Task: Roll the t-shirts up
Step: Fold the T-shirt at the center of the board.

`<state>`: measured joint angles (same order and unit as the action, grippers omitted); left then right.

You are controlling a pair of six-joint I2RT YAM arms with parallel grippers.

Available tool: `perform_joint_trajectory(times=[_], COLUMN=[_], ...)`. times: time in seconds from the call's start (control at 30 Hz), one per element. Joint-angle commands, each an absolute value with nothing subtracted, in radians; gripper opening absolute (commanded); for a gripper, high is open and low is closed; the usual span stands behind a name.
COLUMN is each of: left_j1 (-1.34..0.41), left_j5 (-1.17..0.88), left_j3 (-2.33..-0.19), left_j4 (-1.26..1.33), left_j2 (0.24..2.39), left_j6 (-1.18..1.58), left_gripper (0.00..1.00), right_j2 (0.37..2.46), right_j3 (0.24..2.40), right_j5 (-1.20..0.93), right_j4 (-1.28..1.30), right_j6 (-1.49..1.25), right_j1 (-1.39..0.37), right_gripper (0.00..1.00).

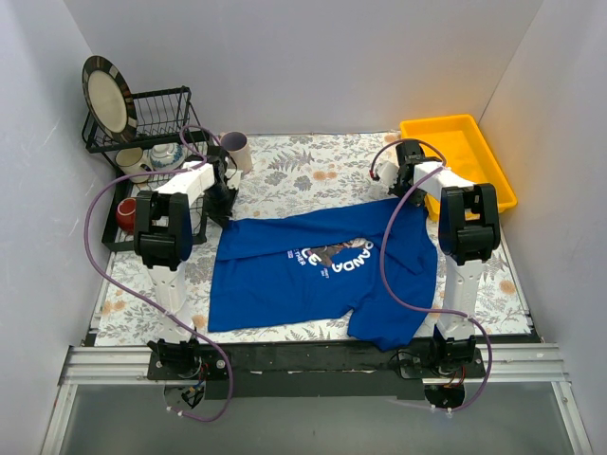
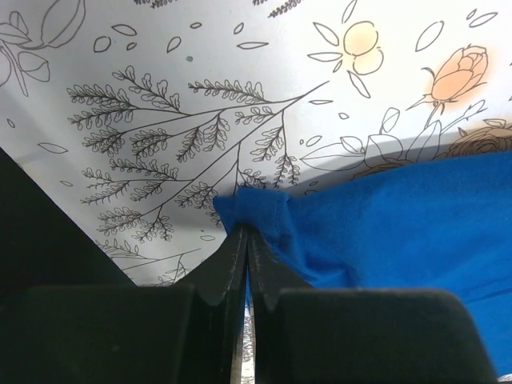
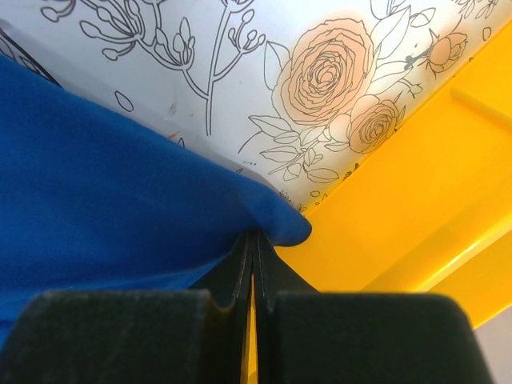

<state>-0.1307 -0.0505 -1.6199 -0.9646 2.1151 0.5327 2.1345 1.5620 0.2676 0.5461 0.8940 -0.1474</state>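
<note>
— What's in the containers?
— The dish rack point(image 1: 156, 114) holds a plate point(image 1: 102, 93) and cups point(image 1: 131, 161). A yellow tray point(image 1: 474, 142) sits far right.
— The arms?
— Both reach forward. The left gripper point(image 2: 246, 238) is clamped on the t-shirt point(image 1: 303, 280) at its far-left corner, the right gripper point(image 3: 254, 240) on its far-right corner beside the tray. The shirt lies spread on the floral tablecloth point(image 1: 313, 161). Its white lettering is unreadable.

A cloth with printed flowers covers the desk point(image 1: 313, 175). At the far right lies a yellow tray point(image 1: 469, 152). At the far left stands a black wire rack point(image 1: 156, 114) with a round plate point(image 1: 106, 95) upright in it. A white mug point(image 1: 237, 150) stands just right of the rack, and a red mug point(image 1: 126, 214) sits at its near end.
</note>
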Motion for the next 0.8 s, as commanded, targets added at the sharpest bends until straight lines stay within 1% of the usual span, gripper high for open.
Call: perform_joint_trajectory(times=[0.0, 0.13, 0.27, 0.3, 0.33, 0.37, 0.43, 0.47, 0.57, 0.73, 0.77], left_j1=[-0.120, -0.097, -0.094, -0.094, -0.095, -0.095, -0.095, -0.095, -0.095, -0.095, -0.095], left_j5=[0.018, 0.081, 0.034, 0.032, 0.028, 0.012, -0.039, -0.076, -0.103, -0.090, -0.101], left_j3=[-1.620, -1.594, -1.603, -1.601, -1.603, -1.606, -1.618, -1.626, -1.638, -1.646, -1.651], left_j4=[-0.931, -0.914, -0.934, -0.930, -0.928, -0.928, -0.937, -0.943, -0.946, -0.940, -0.940], left_j2=[2.068, 2.020, 2.000, 1.997, 1.996, 1.997, 2.005, 2.020, 2.034, 2.080, 2.089], left_j6=[0.541, 0.532, 0.537, 0.548, 0.554, 0.563, 0.578, 0.583, 0.594, 0.588, 0.586], left_gripper=[0.00, 0.00, 0.00, 0.02, 0.22, 0.37, 0.46, 0.47, 0.46, 0.40, 0.36], right_j2=[2.161, 2.169, 2.174, 2.172, 2.174, 2.174, 2.177, 2.178, 2.184, 2.181, 2.180], right_j3=[1.582, 1.595, 1.614, 1.615, 1.617, 1.620, 1.621, 1.624, 1.640, 1.643, 1.643], right_j5=[0.282, 0.293, 0.293, 0.291, 0.291, 0.291, 0.293, 0.293, 0.293, 0.298, 0.298], right_j4=[0.554, 0.551, 0.566, 0.566, 0.568, 0.568, 0.572, 0.574, 0.587, 0.597, 0.598], right_j6=[0.888, 0.885, 0.877, 0.876, 0.876, 0.876, 0.876, 0.876, 0.874, 0.874, 0.873], right_j1=[-0.141, -0.141, -0.140, -0.141, -0.140, -0.141, -0.140, -0.140, -0.140, -0.140, -0.141], right_gripper=[0.02, 0.02, 0.01, 0.01, 0.01, 0.01, 0.01, 0.01, 0.01, 0.01, 0.01])
